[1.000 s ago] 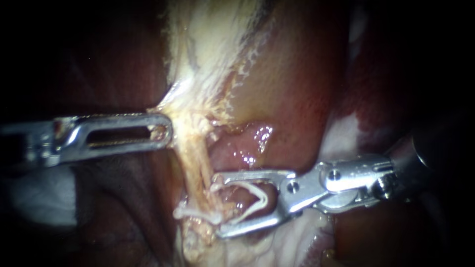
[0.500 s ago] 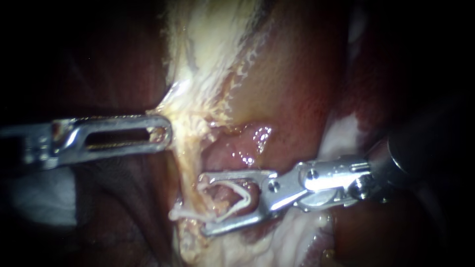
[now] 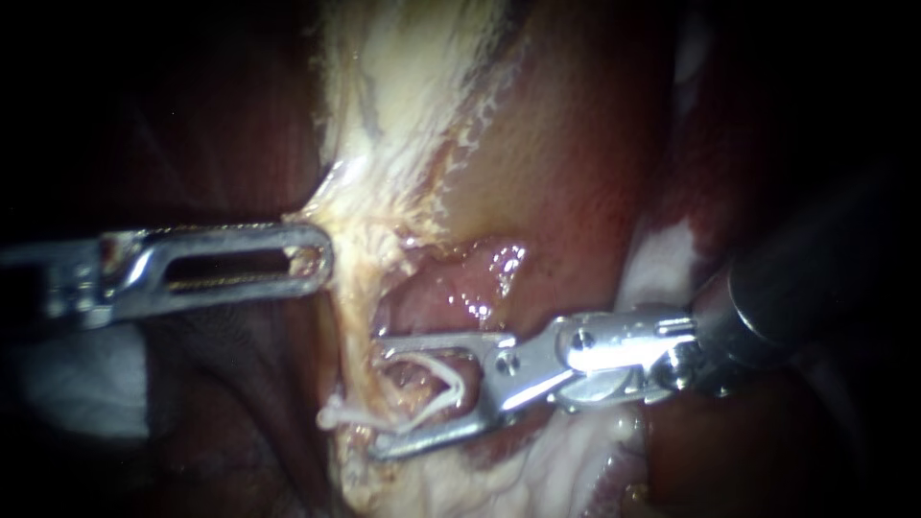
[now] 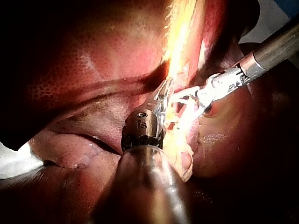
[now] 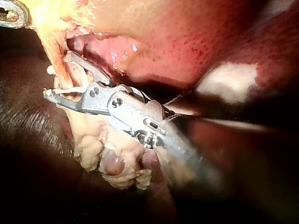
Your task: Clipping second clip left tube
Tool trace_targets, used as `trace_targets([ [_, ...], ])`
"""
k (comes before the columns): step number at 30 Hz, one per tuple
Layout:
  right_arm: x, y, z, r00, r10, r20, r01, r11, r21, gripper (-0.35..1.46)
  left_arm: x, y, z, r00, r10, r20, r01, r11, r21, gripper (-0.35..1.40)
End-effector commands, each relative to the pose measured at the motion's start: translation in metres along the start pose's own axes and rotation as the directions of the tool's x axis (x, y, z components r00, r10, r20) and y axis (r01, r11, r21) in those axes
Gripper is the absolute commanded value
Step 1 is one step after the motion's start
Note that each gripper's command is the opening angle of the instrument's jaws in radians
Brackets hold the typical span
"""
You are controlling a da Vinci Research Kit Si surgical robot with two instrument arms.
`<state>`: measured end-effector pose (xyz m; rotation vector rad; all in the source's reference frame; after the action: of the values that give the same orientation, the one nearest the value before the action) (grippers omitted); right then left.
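The left tube is a pale yellow strand running down from the whitish tissue. A white clip sits across its lower part. My right instrument comes in from the right. Its jaws stand wide apart, one above and one below the tube just above that clip, and hold an open white clip. In the right wrist view the same jaws straddle the strand. My left instrument is shut on pale tissue at the strand's left edge and pulls it left; its jaws are also seen from behind.
Dark red liver lies behind and to the right of the tube. Glistening pink tissue sits just above the right instrument's upper jaw. Lumpy pale fat hangs under the right instrument.
My right instrument has slid left, and the lower part of the tube has shifted left with it. The left instrument has stayed put.
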<state>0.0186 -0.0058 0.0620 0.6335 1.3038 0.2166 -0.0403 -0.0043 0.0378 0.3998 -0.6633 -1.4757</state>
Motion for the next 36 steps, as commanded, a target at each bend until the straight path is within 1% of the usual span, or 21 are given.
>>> trace_targets([
  [1, 0.0003, -0.0002, -0.0001, 1.000, -0.002, -0.001, 0.002, 1.000, 0.003, 0.60, 0.0000, 0.0001, 0.0001, 1.0000, 0.001, -0.001, -0.001, 1.000, 0.002, -0.35],
  [5, 0.0009, -0.0009, -0.0009, 1.000, -0.001, -0.003, 0.001, 1.000, 0.014, 0.60, -0.0002, 0.0007, 0.0001, 1.0000, 0.002, 0.002, -0.002, 1.000, -0.001, -0.35],
  [7, 0.0013, -0.0011, -0.0017, 1.000, 0.001, -0.002, -0.001, 1.000, 0.008, 0.60, -0.0002, 0.0008, 0.0002, 1.0000, 0.002, 0.003, -0.002, 1.000, -0.003, -0.35],
  [13, 0.0023, -0.0011, -0.0041, 1.000, 0.010, -0.002, -0.011, 1.000, -0.003, 0.60, -0.0002, 0.0009, 0.0002, 1.0000, 0.003, 0.005, -0.003, 1.000, -0.005, -0.35],
  [20, 0.0033, -0.0020, -0.0035, 1.000, 0.009, 0.000, -0.009, 1.000, 0.002, 0.60, -0.0002, 0.0011, 0.0002, 1.0000, 0.003, 0.007, -0.003, 1.000, -0.007, -0.35],
  [22, 0.0035, -0.0020, -0.0034, 1.000, 0.009, 0.000, -0.009, 1.000, 0.001, 0.60, -0.0002, 0.0011, 0.0002, 1.0000, 0.003, 0.007, -0.003, 1.000, -0.007, -0.35],
  [25, 0.0033, -0.0018, -0.0030, 1.000, 0.009, 0.000, -0.009, 1.000, -0.001, 0.60, -0.0002, 0.0010, 0.0002, 1.0000, 0.003, 0.007, -0.002, 1.000, -0.008, -0.35],
  [28, 0.0027, -0.0016, -0.0024, 1.000, 0.007, 0.001, -0.007, 1.000, -0.005, 0.60, -0.0002, 0.0010, 0.0002, 1.0000, 0.002, 0.007, -0.002, 1.000, -0.008, -0.35],
  [32, 0.0016, -0.0011, -0.0012, 1.000, 0.002, 0.003, -0.002, 1.000, -0.008, 0.60, -0.0002, 0.0009, 0.0001, 1.0000, 0.002, 0.008, -0.002, 1.000, -0.008, -0.35],
  [36, 0.0001, -0.0003, 0.0002, 1.000, -0.004, 0.001, 0.004, 1.000, -0.007, 0.60, 0.0000, 0.0006, -0.0001, 1.0000, 0.001, 0.008, -0.001, 1.000, -0.009, -0.35],
])
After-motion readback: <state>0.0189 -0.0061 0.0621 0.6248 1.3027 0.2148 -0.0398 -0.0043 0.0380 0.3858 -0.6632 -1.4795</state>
